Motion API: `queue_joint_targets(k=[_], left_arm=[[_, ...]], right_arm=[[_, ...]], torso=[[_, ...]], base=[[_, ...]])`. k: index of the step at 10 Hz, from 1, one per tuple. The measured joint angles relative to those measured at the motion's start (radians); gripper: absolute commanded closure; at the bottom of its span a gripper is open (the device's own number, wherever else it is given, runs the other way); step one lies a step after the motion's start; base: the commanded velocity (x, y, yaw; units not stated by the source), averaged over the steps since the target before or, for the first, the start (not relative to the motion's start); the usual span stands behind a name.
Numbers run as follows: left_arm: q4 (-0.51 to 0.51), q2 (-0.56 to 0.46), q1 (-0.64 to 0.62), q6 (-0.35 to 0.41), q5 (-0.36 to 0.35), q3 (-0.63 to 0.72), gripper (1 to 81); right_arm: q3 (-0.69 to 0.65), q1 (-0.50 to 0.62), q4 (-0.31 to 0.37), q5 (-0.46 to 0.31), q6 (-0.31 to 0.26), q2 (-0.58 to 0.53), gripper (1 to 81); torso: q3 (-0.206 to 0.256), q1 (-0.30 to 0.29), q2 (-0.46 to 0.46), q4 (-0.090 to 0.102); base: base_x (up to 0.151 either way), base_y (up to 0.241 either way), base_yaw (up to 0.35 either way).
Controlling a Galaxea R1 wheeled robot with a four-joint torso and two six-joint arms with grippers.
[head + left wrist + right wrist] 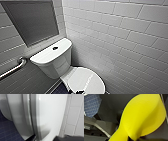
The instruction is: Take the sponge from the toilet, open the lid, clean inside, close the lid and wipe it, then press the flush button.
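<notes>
My right gripper [128,137] pinches the sponge [142,116], bright yellow smooth foam, squeezed narrow at the grip and bulging wide beyond it. The left gripper [68,138] sits by the glossy white edge of the shut lid [50,112]; it is fully open.

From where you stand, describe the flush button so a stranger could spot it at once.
Find the white toilet by the tiled wall, then its boxy tank with the flat cover on top. The flush button is the small round dark spot near the middle of that cover, the only dark mark on it.
</notes>
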Motion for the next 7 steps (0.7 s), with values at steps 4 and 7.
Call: queue_joint_targets(k=[4,7], left_arm=[[0.024,-0.002,0.004,0.004,0.0,0.016,1.0],[0.055,0.041,0.009,0.003,0.0,-0.03,1.0]], right_arm=[[0.003,0.005,0.0,-0.004,0.0,0.0,81.1],[0.011,0.006,0.0,-0.004,0.0,-0.006,81.1]], torso=[[0.0,0.0,0.0,0.0],[0.0,0.0,0.0,0.0]], base=[[0.0,0.0,0.0],[0.0,0.0,0.0]])
